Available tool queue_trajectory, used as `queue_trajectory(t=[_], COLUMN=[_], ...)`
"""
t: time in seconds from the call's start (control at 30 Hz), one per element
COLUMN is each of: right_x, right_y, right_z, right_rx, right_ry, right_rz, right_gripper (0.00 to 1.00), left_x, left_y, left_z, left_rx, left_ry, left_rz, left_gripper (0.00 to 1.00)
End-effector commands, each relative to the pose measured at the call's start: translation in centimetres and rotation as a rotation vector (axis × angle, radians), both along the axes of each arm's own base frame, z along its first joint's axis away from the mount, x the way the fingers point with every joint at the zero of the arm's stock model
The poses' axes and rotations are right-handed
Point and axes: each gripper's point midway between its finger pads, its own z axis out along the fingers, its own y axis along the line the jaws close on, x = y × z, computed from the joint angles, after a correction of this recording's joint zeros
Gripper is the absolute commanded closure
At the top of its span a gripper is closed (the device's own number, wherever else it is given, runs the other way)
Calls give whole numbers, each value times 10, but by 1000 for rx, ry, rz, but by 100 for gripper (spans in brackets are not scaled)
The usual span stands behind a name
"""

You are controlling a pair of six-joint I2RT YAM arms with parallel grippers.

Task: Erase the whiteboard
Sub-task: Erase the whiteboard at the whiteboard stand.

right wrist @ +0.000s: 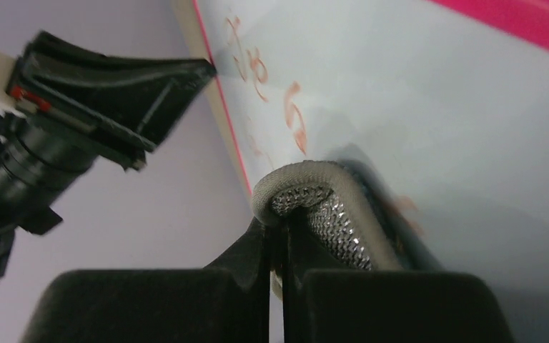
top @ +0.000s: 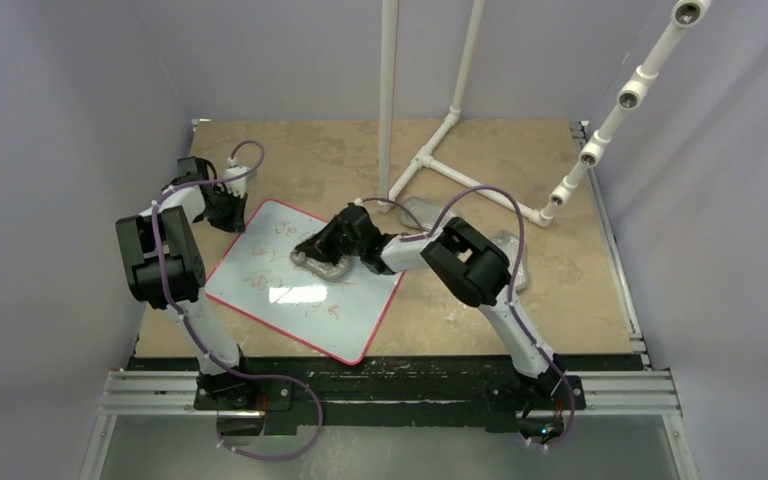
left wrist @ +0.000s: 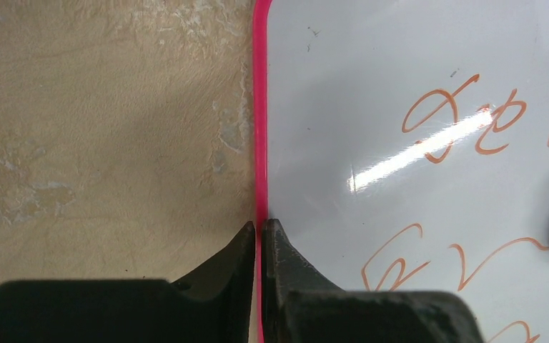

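Top external: scribbled whiteboard (top: 305, 300) askew on the table's (top: 560, 290) left half.
Left gripper (left wrist: 259, 229) pinches its red rim, likely steadying it; right gripper (right wrist: 279, 225) clenches a silvery pad (right wrist: 329, 207) onto it for wiping.

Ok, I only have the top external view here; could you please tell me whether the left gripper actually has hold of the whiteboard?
Observer: Yes. In the left wrist view the left gripper is pinched shut on the edge of the whiteboard, with the red rim running between its fingertips.
Operator: Thank you. And what exactly is the right gripper holding?
Observer: The right gripper is shut on a grey pad with a silvery mesh face; the pad's folded edge sits between the fingers.
Operator: Is there writing close to the left gripper?
Observer: Yes, looping red scribbles lie on the board just ahead of it.
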Motion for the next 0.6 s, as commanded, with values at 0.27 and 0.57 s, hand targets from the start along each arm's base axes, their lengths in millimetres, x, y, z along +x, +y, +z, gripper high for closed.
queue_trajectory(t=[0.27, 0.57], right_x=[33, -19], right_y=[-8, -133], right_z=[11, 0], right_rx=[122, -179], right_ry=[56, 11], right_rz=[-157, -208], right_gripper=[100, 100], left_x=[-44, -40], left_y=[7, 9], left_z=[-52, -55], left_rx=[55, 57], left_ry=[182, 174], left_rz=[-41, -41], left_gripper=[97, 98])
